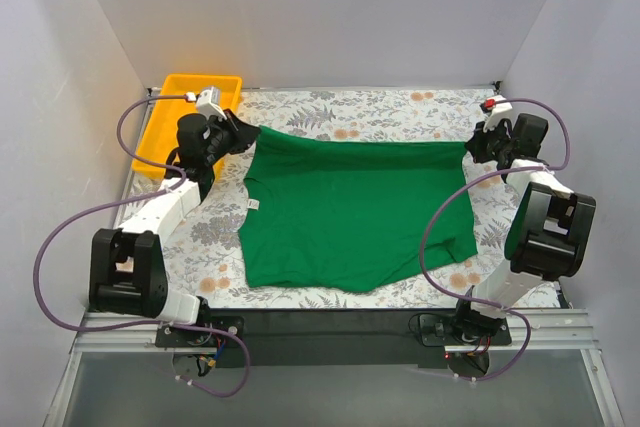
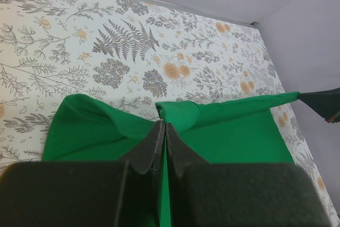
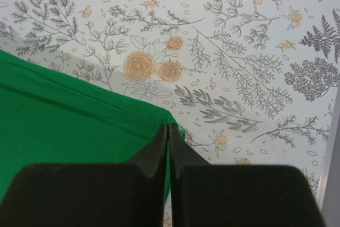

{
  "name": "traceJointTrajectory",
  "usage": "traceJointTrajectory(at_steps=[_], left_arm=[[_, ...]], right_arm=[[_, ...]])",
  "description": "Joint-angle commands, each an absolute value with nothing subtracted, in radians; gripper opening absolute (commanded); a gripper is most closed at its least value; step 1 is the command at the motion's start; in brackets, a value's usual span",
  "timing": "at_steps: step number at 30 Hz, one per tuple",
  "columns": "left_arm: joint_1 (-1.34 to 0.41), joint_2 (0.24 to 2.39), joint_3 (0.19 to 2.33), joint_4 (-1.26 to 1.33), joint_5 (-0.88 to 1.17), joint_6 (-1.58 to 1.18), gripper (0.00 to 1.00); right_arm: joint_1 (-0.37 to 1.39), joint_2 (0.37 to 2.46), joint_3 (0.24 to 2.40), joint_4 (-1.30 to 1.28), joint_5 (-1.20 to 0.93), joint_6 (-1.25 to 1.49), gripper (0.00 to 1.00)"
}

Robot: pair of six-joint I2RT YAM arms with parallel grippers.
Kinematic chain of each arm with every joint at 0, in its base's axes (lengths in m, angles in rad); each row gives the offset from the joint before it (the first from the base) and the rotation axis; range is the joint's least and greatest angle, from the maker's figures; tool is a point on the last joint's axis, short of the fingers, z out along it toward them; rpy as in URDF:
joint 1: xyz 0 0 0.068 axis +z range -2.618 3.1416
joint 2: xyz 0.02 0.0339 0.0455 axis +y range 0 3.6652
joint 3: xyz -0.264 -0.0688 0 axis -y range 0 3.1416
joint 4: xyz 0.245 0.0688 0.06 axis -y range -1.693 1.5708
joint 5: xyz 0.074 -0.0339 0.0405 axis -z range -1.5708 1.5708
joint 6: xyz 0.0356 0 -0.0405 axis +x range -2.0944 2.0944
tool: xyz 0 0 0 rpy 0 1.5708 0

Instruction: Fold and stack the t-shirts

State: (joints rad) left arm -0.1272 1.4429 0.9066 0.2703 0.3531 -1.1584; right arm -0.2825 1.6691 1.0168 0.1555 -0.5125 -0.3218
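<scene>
The bright green t-shirt (image 1: pixel 355 212) lies spread across the middle of the floral table, its far edge pulled taut between both grippers. My left gripper (image 1: pixel 243 133) is shut on the shirt's far left corner; in the left wrist view (image 2: pixel 162 126) the cloth (image 2: pixel 239 131) bunches at the tips. My right gripper (image 1: pixel 470 147) is shut on the far right corner; in the right wrist view (image 3: pixel 168 127) the hemmed edge (image 3: pixel 79 115) runs into the closed jaws. A small white label (image 1: pixel 252 204) shows near the shirt's left edge.
A yellow plastic tray (image 1: pixel 185 102) stands at the back left corner, just behind my left arm. White walls enclose the table on three sides. The floral cloth (image 1: pixel 340 107) shows behind the shirt and along its sides.
</scene>
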Motion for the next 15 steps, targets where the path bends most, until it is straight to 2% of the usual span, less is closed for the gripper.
traceJointTrajectory(at_steps=[1, 15], left_arm=[[-0.123, 1.371, 0.873, 0.284, 0.360, -1.164, 0.00], [-0.123, 1.292, 0.761, 0.275, 0.387, -1.201, 0.00]], right_arm=[[-0.293, 1.617, 1.002, 0.184, -0.531, -0.339, 0.01], [-0.302, 1.606, 0.956, 0.167, -0.554, -0.354, 0.01]])
